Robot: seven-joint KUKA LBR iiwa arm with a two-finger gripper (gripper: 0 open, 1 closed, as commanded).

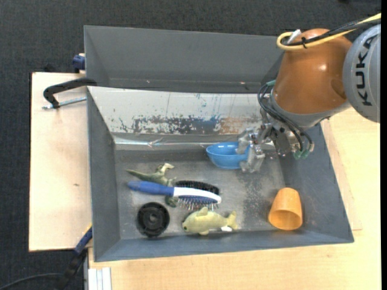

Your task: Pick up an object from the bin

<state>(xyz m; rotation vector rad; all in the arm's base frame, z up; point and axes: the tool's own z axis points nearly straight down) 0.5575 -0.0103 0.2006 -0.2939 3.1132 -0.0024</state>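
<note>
Glossy orange wrist cover [311, 74], grey arm [366, 53] lettered KUKA, black cables [268, 104].

Lighting was bright and even, from overhead. Bin back wall [175, 109] threw a pale sheen and smeared reflections of the bowl [222, 155]. Shadows under the brush [192, 193] and cup [285, 209] were soft and short. Orange wrist cover [308, 77] showed a mild highlight. Carpet [181, 5] around it was dim.

This is plainly a robotics lab: a KUKA-marked arm [364, 71] in an orange cover [309, 74] leans over a grey metal bin [181, 56], dark carpet [181, 5] beyond, stocked with mismatched odds like a blue bowl [224, 155], orange cup [285, 209] and toy fish [208, 221].
</note>
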